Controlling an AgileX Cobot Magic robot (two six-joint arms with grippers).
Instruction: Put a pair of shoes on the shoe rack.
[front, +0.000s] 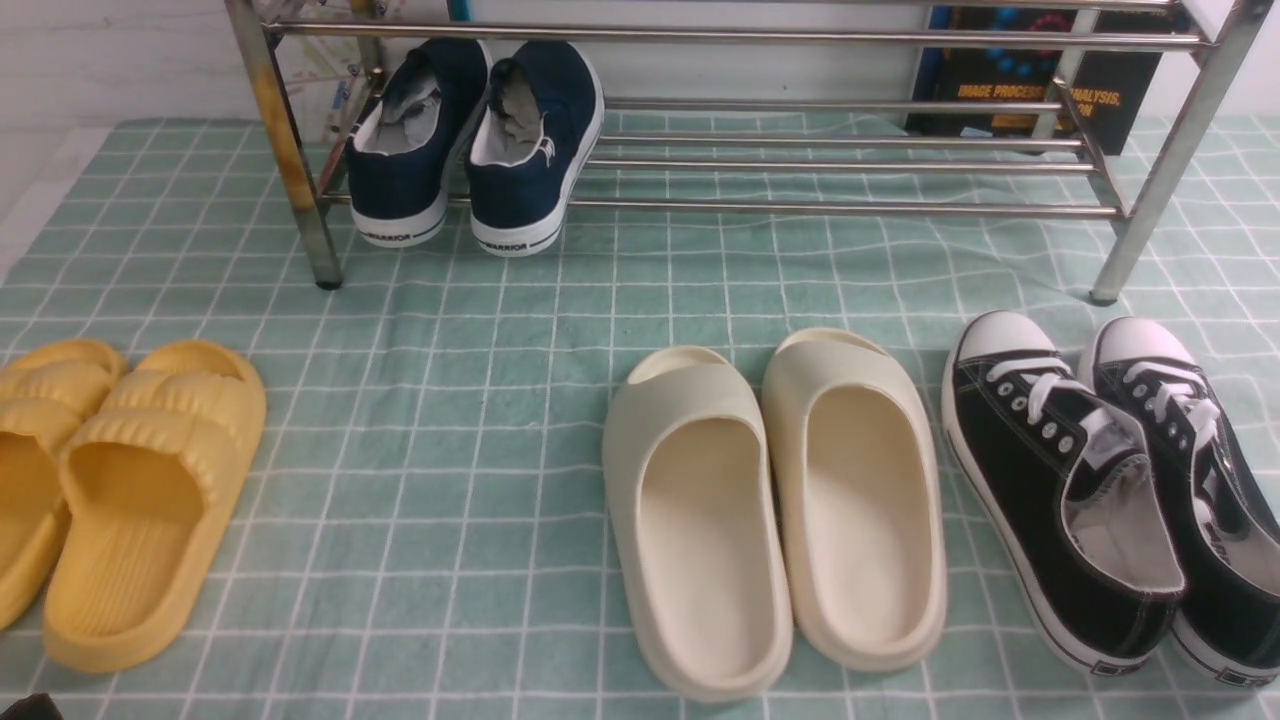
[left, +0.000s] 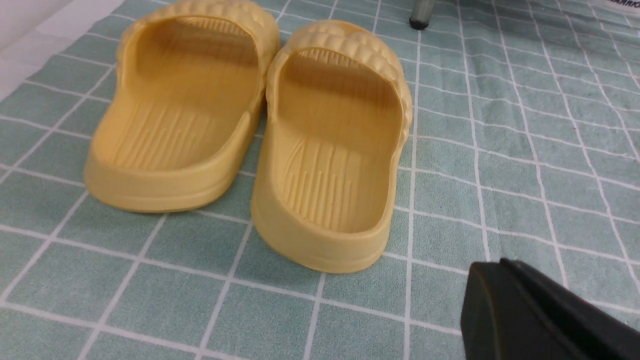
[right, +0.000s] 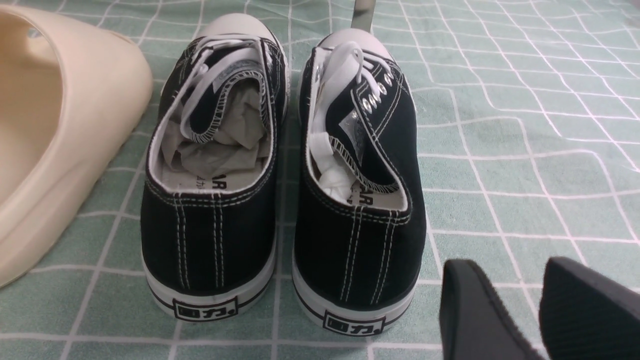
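Observation:
The two navy slip-on shoes, one on the left (front: 415, 140) and one on the right (front: 535, 145), stand side by side on the lower bars of the chrome shoe rack (front: 840, 208), at its left end, heels toward me. Both are apart from my grippers. My left gripper (left: 502, 266) hovers low over the cloth in front of the yellow slides, fingers pressed together and empty. My right gripper (right: 520, 280) is in front of the black sneakers, fingers a small gap apart and empty.
Yellow slides (front: 130, 480) lie at the front left, also in the left wrist view (left: 325, 150). Cream slides (front: 770, 500) lie at the middle front. Black lace-up sneakers (front: 1090, 480) lie at the front right, also in the right wrist view (right: 280, 190). A green checked cloth (front: 450, 330) covers the floor.

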